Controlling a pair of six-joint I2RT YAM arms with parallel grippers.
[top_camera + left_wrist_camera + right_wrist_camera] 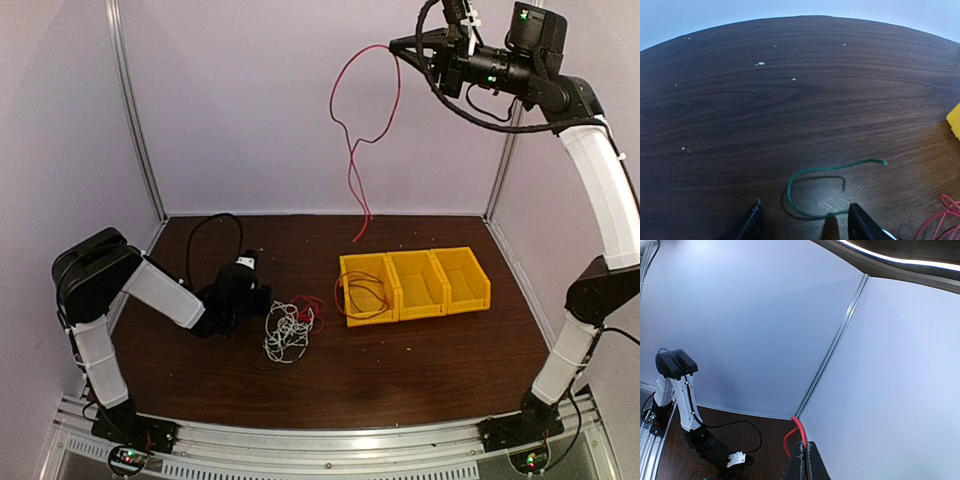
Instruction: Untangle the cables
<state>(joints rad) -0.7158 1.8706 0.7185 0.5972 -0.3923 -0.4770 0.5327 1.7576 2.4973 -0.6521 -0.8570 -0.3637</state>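
Top view: the right gripper is raised high, clenched on the red cable, which dangles in a long loop towards the yellow bins. A red loop lies in the leftmost compartment; whether it is the same cable cannot be told. The left gripper sits low on the table, just beside the tangled white cable.

Left wrist: its fingers stand apart, grasping nothing. A green cable curls on the wood between them.

Right wrist: the fingers are pressed together, with the red cable rising from between them.
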